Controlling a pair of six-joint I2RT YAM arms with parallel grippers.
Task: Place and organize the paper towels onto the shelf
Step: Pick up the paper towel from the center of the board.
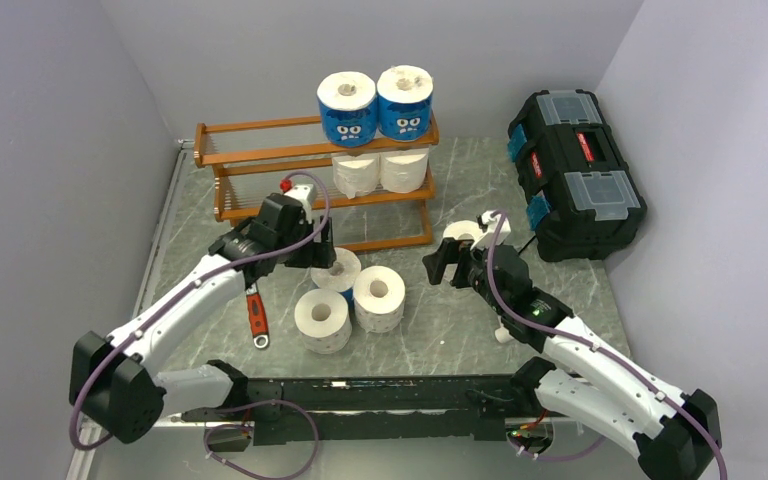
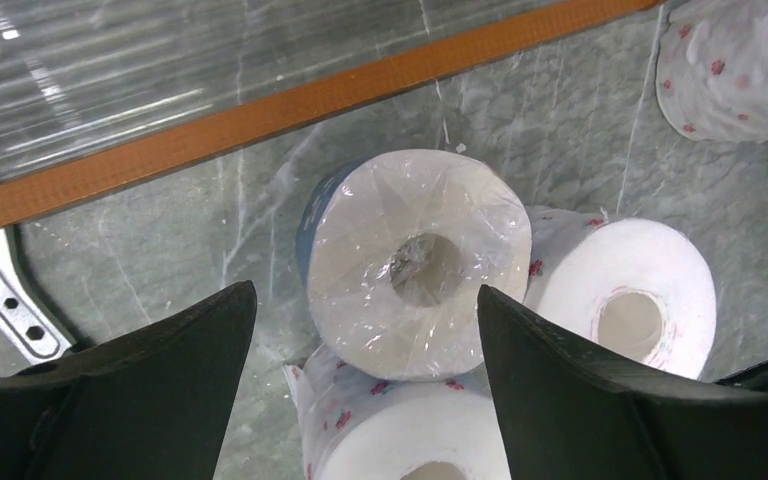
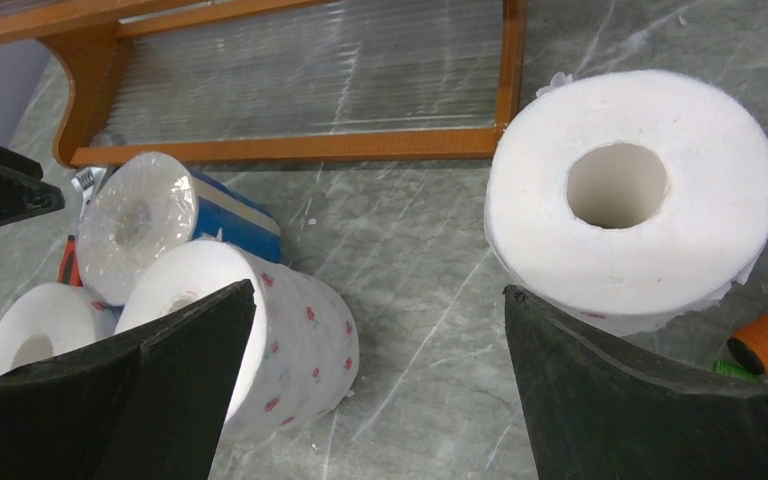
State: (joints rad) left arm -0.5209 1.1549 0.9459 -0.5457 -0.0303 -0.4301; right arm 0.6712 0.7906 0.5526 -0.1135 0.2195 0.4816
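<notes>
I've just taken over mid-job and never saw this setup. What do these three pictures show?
Two robot arms with two-finger grippers stand at a table. The wide picture looks down from above; the other two come from a camera on each wrist. The shelf holds four rolls. Three more rolls sit together on the table beside a wrench; one white roll stands alone near the right gripper. A black toolbox sits far right. Both grippers are open and hold nothing; the left gripper hovers over the blue-wrapped roll among those three.
</notes>
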